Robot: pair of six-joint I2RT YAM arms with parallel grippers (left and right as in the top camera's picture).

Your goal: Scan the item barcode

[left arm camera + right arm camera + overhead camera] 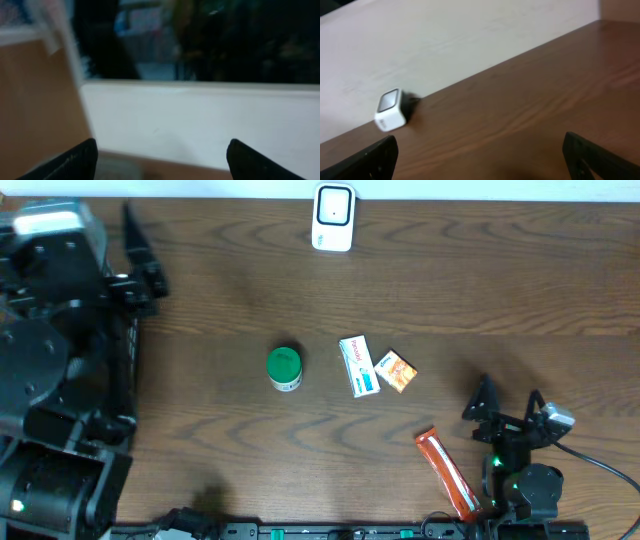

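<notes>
The white barcode scanner (333, 217) stands at the table's far edge and also shows in the right wrist view as a small white scanner (390, 110). Mid-table lie a green-capped jar (285, 367), a white and blue box (359, 365) and a small orange box (397, 370). A long orange packet (446, 471) lies near the front edge. My left gripper (145, 265) is at the far left, away from the items, open and empty (162, 152). My right gripper (508, 402) is open and empty (480, 152), just right of the packet.
The bulky raised left arm hides the table's left side. A cable (600, 465) runs from the right arm off the right edge. A pale wall (445, 45) rises behind the far edge of the table (480, 270).
</notes>
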